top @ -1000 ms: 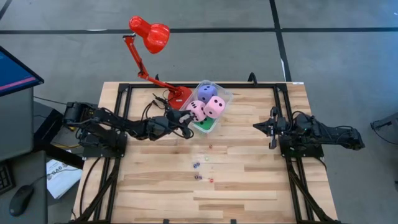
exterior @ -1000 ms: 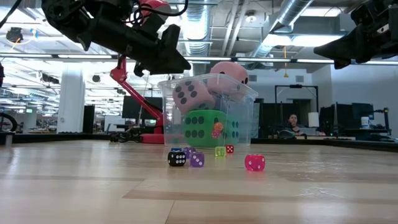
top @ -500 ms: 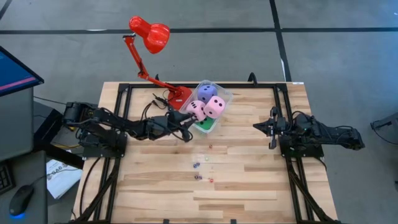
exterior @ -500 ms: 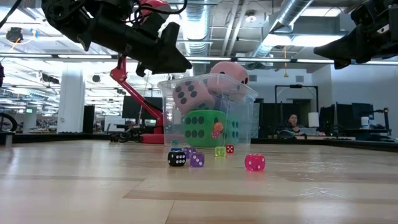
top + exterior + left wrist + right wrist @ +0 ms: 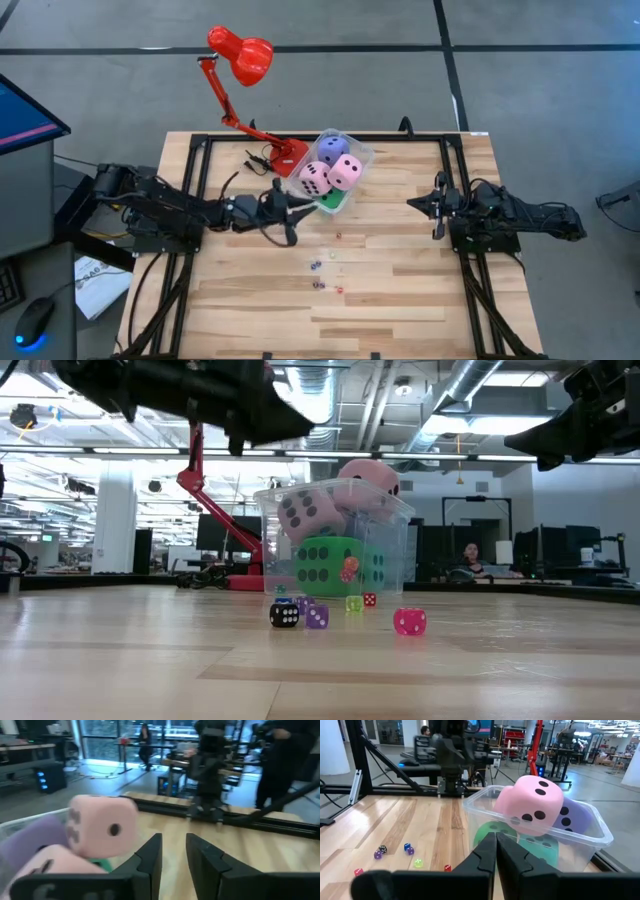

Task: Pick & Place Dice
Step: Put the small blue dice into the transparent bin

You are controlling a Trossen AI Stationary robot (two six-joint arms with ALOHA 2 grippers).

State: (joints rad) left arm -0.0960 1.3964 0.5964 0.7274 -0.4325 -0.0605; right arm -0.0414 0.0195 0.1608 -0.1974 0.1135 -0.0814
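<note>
- I'm pulling my left gripper [image 5: 291,213] back from the clear plastic tub [image 5: 357,150], fingers slightly parted, empty.
- Big soft pink dice [image 5: 345,172] are sitting inside the tub; tiny coloured dice [image 5: 316,265] are lying on the wooden table [image 5: 400,290].
- My right gripper [image 5: 414,203] is waiting, pinched closed.

I see the table [image 5: 400,290] is of pale wood planks, with visible grain and a light sheen in the low view. The tub [image 5: 580,836] is clear, glossy plastic; I can look through its wall. The big dice [image 5: 532,805] in it look soft and matt, like foam or cloth, with dark flat pips. The tiny dice [image 5: 409,622] on the wood look like hard plastic, some translucent and shiny. The lamp [image 5: 242,55] has glossy red paint. Both arms [image 5: 190,208] look matt black, and the frame rails [image 5: 455,170] look like dark metal.
</note>
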